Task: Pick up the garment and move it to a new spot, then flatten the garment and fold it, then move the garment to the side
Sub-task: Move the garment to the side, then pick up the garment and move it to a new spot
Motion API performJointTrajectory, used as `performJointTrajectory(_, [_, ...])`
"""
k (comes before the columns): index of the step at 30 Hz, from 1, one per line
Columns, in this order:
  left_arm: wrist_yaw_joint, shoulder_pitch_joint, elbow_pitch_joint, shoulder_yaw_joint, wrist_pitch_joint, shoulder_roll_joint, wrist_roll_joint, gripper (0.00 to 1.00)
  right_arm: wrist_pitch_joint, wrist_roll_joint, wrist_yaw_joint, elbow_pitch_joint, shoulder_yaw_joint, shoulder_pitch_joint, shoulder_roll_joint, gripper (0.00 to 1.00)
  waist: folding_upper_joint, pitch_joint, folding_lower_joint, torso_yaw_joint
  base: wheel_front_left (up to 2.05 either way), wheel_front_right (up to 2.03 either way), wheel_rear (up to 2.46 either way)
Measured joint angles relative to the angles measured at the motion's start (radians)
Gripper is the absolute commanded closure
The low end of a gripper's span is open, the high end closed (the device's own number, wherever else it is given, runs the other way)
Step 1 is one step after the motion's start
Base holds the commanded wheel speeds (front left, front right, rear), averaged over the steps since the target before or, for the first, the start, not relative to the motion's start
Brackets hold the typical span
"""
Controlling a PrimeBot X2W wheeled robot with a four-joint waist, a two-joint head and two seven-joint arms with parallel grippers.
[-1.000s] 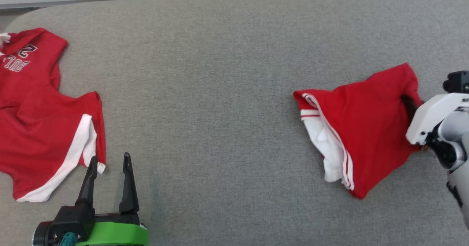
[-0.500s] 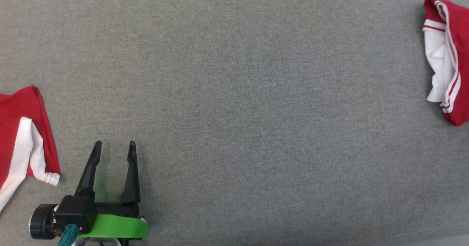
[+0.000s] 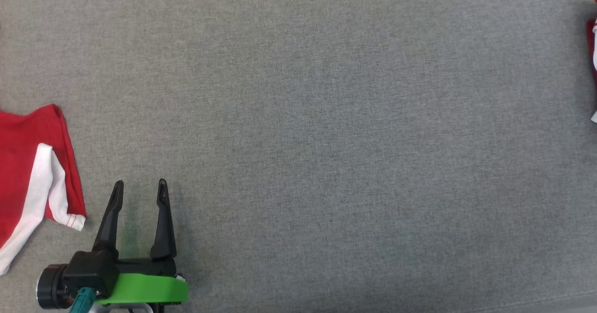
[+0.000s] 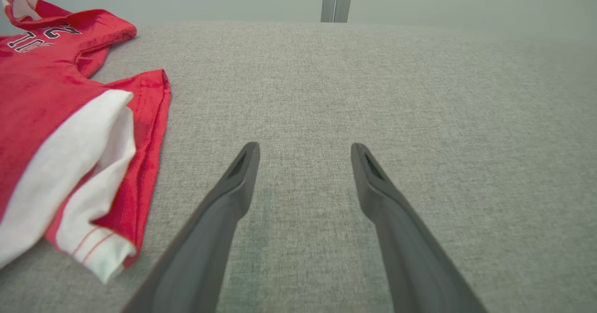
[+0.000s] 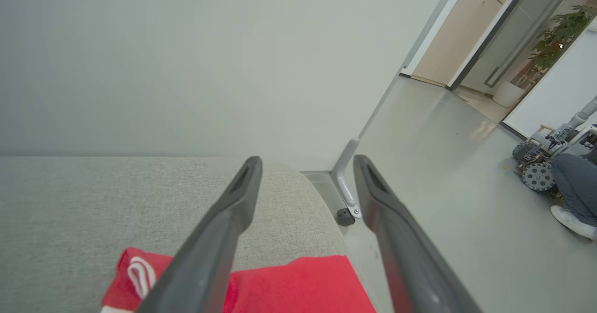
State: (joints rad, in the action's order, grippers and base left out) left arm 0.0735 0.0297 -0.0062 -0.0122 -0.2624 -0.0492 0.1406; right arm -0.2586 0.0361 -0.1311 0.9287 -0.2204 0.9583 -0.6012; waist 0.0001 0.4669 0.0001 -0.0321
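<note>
folded red garment (image 5: pixel 303 285) with white striped trim at grey surface's (image 3: pixel 298 117) right edge, right gripper (image 5: pixel 308 160) above it, fingers wide and empty, left gripper (image 3: pixel 140 184) near left, fingers wide apart

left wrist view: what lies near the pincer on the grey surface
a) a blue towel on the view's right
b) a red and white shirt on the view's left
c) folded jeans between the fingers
B: the red and white shirt lies on the grey surface at the view's left, apart from the open left pincer.
</note>
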Motion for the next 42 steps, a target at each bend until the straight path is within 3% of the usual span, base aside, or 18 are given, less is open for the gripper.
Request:
performJointTrajectory(4, [-0.012, -0.002, 0.012, -0.005, 0.000, 0.000, 0.014, 0.00, -0.004, -0.003, 0.000, -0.245, -0.014, -0.125, 0.096, 0.00, 0.0000, -0.040, 0.0000, -0.013, 0.00, 0.00, 0.00])
performJointTrajectory(12, [-0.043, 0.060, 0.043, 0.034, 0.000, 0.000, 0.045, 0.00, -0.004, 0.000, 0.000, -0.662, -0.008, -0.594, 0.333, 0.00, 0.0000, -0.184, -0.0001, -0.029, 0.00, 0.00, 0.00])
performJointTrajectory(16, [-0.042, 0.113, 0.061, 0.040, 0.000, 0.000, 0.043, 0.00, -0.004, -0.022, 0.000, -0.770, 0.058, -0.797, 0.431, 0.00, 0.0000, -0.271, -0.0002, -0.036, 0.00, 0.00, 0.00])
performJointTrajectory(21, [-0.036, 0.149, 0.085, 0.030, 0.000, 0.000, 0.039, 0.00, -0.004, -0.025, 0.000, -0.835, 0.028, -0.978, 0.520, 0.00, 0.0000, -0.372, -0.0002, -0.037, 0.00, 0.00, 0.00])
performJointTrajectory(27, [-0.040, 0.156, 0.110, 0.008, 0.000, 0.000, 0.044, 0.00, -0.004, -0.022, 0.000, -0.835, 0.059, -1.115, 0.550, 0.00, 0.0000, -0.457, -0.0002, -0.012, 0.00, 0.00, 0.00])
performJointTrajectory(42, [-0.058, 0.185, 0.113, 0.008, 0.000, 0.000, 0.060, 0.00, -0.004, 0.014, 0.000, -0.813, 0.117, -1.138, 0.551, 0.00, 0.0000, -0.522, -0.0002, 0.034, 0.00, 0.00, 0.00])
